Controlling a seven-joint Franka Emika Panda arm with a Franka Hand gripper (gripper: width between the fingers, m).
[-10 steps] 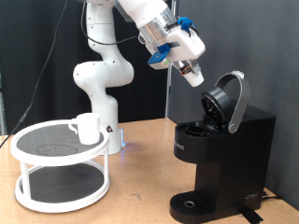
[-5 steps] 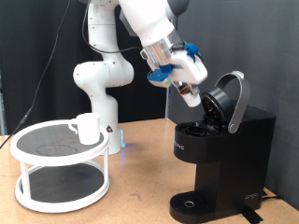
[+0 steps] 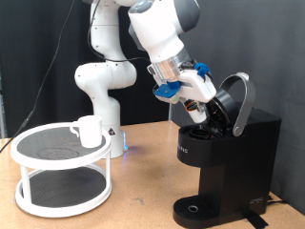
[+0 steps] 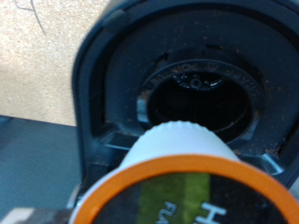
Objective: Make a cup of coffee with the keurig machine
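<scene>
In the exterior view, you see the gripper [image 3: 201,103] angled down at the open mouth of the keurig machine [image 3: 227,160], which stands at the right end of the bench [image 3: 143,196]. Its hinged lid [image 3: 233,99] is tipped up and back. The fingertips sit just above the brew chamber, and what they carry can be made out here as a small white pod. The cup [image 3: 89,131] rests on the upper tier of a white two-tier stand [image 3: 61,169] at the bench's left end, well apart from the machine.

In the wrist view, a coffee pod [image 4: 183,182] with an orange rim fills the foreground, close against the camera, so you can judge the claw is clamped on it, though the fingers themselves are out of sight. Beyond it lies the round dark pod chamber [image 4: 198,97].

To do this step well, centre the pod over the chamber ring, keep it level, and lower it straight so the rim seats evenly without catching the raised lid.

Count: one machine, one cup, one pod, one stand, one arm.
</scene>
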